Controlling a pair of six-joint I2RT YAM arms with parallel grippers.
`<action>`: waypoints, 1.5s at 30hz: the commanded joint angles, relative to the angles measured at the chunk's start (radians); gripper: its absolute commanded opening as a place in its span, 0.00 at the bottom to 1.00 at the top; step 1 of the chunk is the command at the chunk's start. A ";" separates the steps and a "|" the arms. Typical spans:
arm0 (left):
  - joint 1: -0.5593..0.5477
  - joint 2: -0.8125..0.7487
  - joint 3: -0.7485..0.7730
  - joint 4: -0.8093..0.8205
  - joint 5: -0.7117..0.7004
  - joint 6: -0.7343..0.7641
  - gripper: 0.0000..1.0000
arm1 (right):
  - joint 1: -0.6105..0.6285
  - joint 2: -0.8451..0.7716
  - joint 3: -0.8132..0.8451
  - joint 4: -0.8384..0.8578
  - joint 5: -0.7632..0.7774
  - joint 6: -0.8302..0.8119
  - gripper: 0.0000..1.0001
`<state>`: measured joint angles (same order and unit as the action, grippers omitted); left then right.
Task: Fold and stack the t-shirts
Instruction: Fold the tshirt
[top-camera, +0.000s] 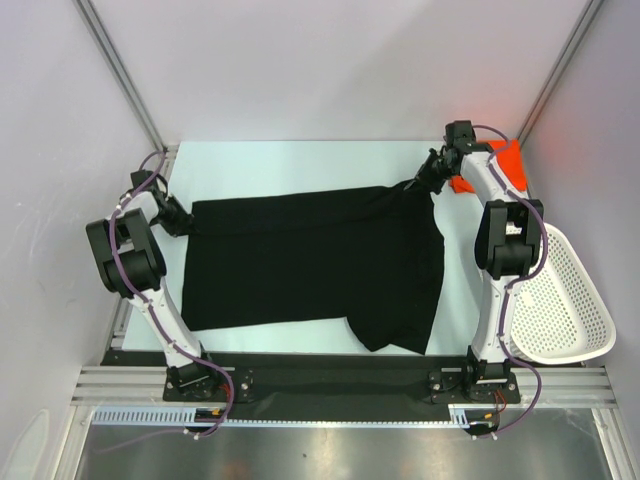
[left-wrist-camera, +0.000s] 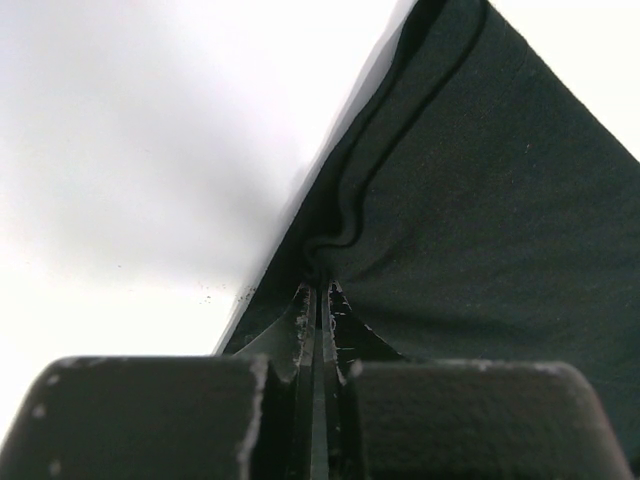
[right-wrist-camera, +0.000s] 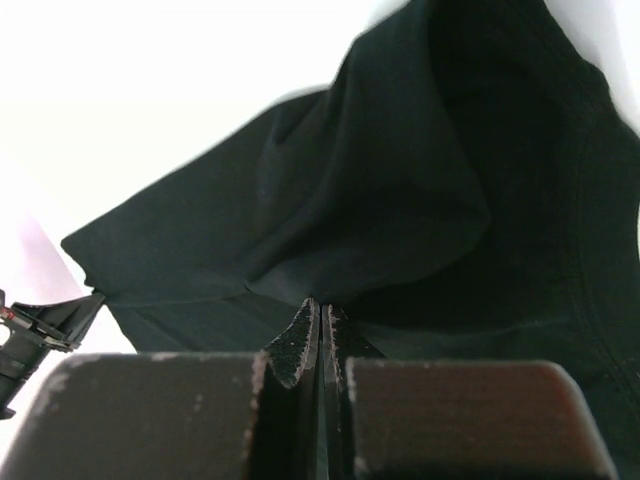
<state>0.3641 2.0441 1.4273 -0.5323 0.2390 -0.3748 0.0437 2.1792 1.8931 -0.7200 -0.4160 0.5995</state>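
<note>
**Black t-shirt: fold step in hand, both grippers clamped on the upper edge**

The black t-shirt lies spread across the centre of the table in the top view. Its upper edge is raised slightly at the right end, and a sleeve projects at lower centre. The left gripper holds the upper left corner. The right gripper holds the upper right corner. In each wrist view the fingers are pressed together with black cloth pinched between the tips, and the fabric runs taut away from them.

Judged step: the first fold of the black shirt, with the upper edge gripped. The task appears to be at an early stage, since no shirt is folded or stacked.

The next move calls for the right gripper to open and let go of the cloth.

The orange-red t-shirt lies bunched at upper right, partly hidden behind the right arm and just beside the right gripper. The white mesh basket sits at the right edge, apart from the black shirt. Nothing lies on the black shirt's lower half. The projecting sleeve may need tucking
</note>
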 joint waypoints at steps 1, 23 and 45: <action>0.010 -0.005 0.002 0.032 -0.095 0.025 0.03 | 0.005 -0.016 0.024 -0.030 0.008 -0.023 0.01; 0.012 -0.255 -0.094 0.009 -0.164 -0.035 0.43 | -0.001 -0.239 -0.252 -0.104 0.204 -0.162 0.50; -0.070 -0.047 -0.091 0.141 0.149 -0.102 0.27 | 0.012 -0.184 -0.249 0.112 0.103 -0.215 0.65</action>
<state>0.2928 1.9877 1.2922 -0.4004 0.3740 -0.4732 0.0956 1.9961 1.5734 -0.6739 -0.3008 0.3634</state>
